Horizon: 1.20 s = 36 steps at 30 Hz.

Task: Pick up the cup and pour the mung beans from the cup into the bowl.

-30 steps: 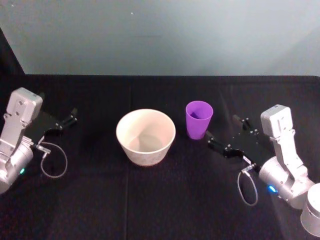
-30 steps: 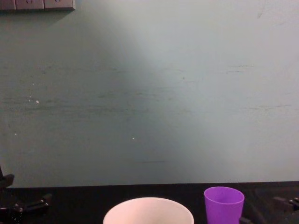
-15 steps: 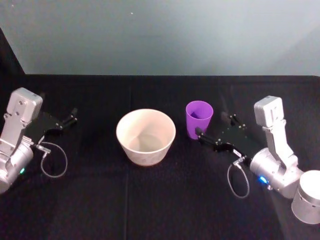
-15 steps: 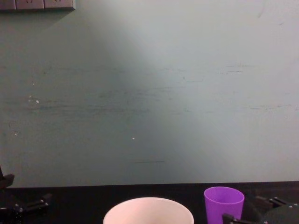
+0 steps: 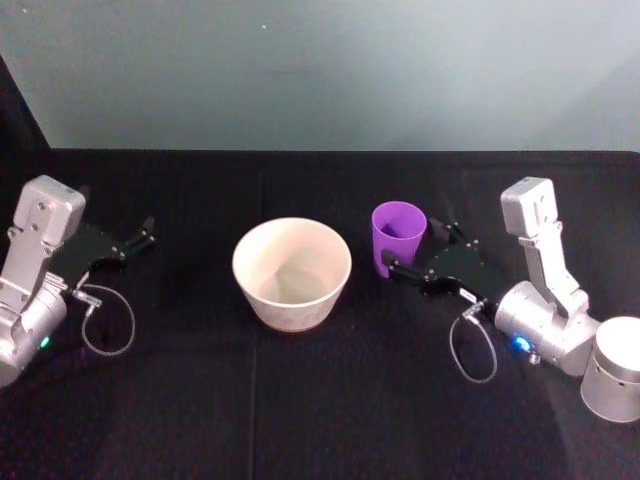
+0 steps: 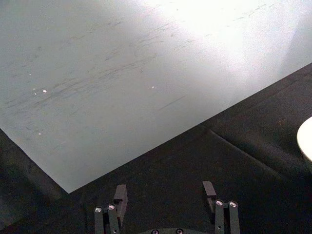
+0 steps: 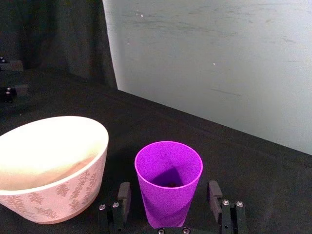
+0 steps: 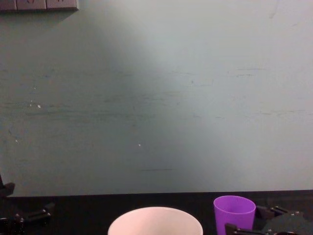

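Observation:
The purple cup stands upright on the black table, just right of the white bowl. My right gripper is open, with one finger on each side of the cup and a gap at both. In the right wrist view the cup sits between the two fingers, next to the leaf-patterned wall of the bowl. A small dark patch lies at the cup's bottom; the mung beans cannot be made out clearly. My left gripper rests open at the far left, away from the bowl.
A black cloth covers the table, and a pale wall stands behind it. From the chest, the cup and bowl rim show low down, with the right gripper beside the cup. The left gripper faces bare cloth.
My right gripper has moved left toward the cup, from a little way off to standing around it. The left arm, cup and bowl have not moved.

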Each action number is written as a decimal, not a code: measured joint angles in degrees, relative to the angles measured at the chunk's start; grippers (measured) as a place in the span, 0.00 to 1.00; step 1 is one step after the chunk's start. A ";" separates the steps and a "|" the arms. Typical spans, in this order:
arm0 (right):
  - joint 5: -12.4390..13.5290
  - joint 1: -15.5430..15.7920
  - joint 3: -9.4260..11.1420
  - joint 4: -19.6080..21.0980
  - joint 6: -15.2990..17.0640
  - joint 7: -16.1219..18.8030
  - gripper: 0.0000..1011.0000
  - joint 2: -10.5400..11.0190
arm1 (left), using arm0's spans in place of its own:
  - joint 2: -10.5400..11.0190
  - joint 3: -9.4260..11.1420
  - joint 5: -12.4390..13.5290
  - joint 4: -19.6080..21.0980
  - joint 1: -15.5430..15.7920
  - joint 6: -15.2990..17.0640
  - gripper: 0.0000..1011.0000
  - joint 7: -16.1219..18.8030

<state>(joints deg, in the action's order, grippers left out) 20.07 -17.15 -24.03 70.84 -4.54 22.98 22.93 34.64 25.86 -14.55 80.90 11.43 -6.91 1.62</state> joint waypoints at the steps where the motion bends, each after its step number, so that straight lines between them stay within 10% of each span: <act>1: 0.00 0.00 0.00 0.00 0.00 0.00 0.99 0.00 | 0.00 0.00 0.00 0.00 0.00 0.00 0.99 0.00; 36: -4.66 -4.19 1.35 -5.42 0.64 4.02 0.99 -3.92 | 0.00 0.00 0.00 0.00 0.00 0.00 0.99 0.00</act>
<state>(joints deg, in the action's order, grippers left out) 15.40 -21.34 -22.68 65.42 -3.90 27.01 19.01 34.64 25.86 -14.55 80.90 11.43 -6.90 1.62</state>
